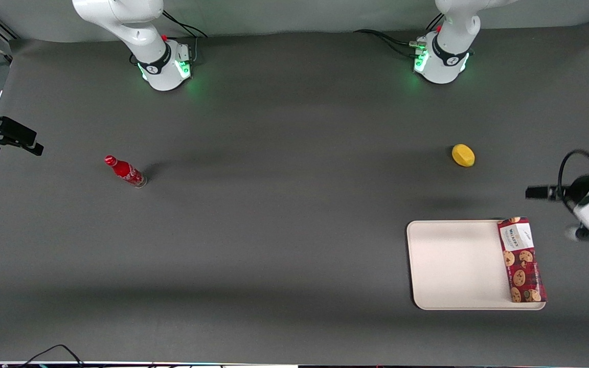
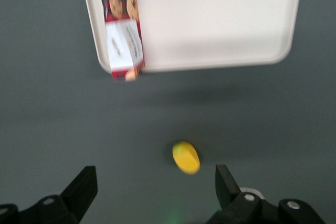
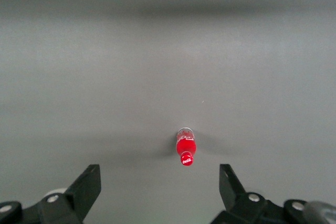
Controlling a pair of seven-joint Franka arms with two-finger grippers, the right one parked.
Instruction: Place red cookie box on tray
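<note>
now red cookie box (image 1: pixel 521 259) is lying along tray (image 1: pixel 453 263) edge | gripper (image 2: pixel 156 187) is hovering high, jaws spread, grasping nothing | you're looking done

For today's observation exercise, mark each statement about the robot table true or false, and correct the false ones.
1. The red cookie box lies on the tray, along one edge. True.
2. The gripper is shut on the box. False: its fingers are open, holding nothing, high above the table.
3. A yellow lemon rests on the tray. False: it sits on the table, farther from the front camera than the tray.
4. The red Coca-Cola bottle stands toward the parked arm's end of the table. True.
</note>
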